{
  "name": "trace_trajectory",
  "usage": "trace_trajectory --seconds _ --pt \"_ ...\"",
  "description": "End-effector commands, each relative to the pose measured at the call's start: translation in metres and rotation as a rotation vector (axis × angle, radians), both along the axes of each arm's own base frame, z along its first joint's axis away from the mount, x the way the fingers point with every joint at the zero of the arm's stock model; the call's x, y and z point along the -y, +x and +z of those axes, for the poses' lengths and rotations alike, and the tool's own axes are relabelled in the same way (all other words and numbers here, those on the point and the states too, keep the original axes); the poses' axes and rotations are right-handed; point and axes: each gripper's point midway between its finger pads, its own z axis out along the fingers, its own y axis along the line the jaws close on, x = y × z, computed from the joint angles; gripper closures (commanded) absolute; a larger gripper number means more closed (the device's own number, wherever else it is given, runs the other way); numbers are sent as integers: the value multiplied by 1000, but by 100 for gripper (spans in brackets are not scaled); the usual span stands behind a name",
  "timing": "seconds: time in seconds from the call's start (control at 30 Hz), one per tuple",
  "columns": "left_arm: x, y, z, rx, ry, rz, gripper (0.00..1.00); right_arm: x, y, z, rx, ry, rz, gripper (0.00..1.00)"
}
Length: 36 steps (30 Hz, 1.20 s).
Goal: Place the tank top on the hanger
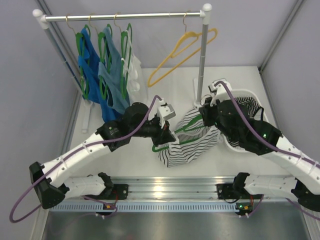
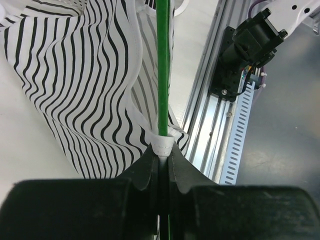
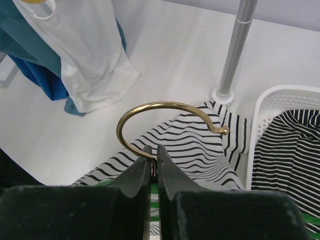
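Observation:
The striped tank top hangs in the air between the two arms, draped over the green hanger. In the left wrist view my left gripper is shut on the hanger's green arm, with a white strap hem of the tank top pinched at its fingertips. My right gripper is shut on the stem of the hanger's brassy hook, and the tank top spreads just beyond it. In the top view the left gripper and the right gripper sit at opposite ends of the garment.
A clothes rack at the back carries blue tops, a white top and a yellow hanger. Its right pole stands close to the right gripper. A white basket with striped cloth sits on the right. A metal rail runs along the near edge.

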Motion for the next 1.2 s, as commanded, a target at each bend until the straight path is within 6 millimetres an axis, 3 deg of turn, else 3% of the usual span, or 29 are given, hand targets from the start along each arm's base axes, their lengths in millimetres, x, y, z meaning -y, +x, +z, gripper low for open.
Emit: trace_trajectory --seconds 0.0,0.2,0.27,0.3,0.4,0.43,0.53,0.7,0.87,1.17 --pt "9 2 15 49 -85 -21 100 -2 3 32 53 81 6 100" --pt "3 0 24 73 -129 7 100 0 3 24 35 68 -11 95" --pt "2 3 28 93 -146 23 100 4 3 21 30 60 -27 87" --pt "-1 4 27 101 -146 40 100 5 3 21 29 62 -31 76" --pt "-2 4 26 104 -148 43 100 12 3 22 29 56 -59 65" --pt "-4 4 27 109 -151 54 100 16 2 21 26 48 -67 56" --pt "-7 6 30 122 -167 77 100 27 0 26 36 60 -102 44" --pt "-9 7 29 115 -168 96 100 51 -9 34 55 111 -156 41" --pt "-8 6 25 98 -165 92 100 63 -12 34 58 120 -186 38" --pt "-7 2 22 93 -158 69 100 64 -12 41 70 142 -193 10"
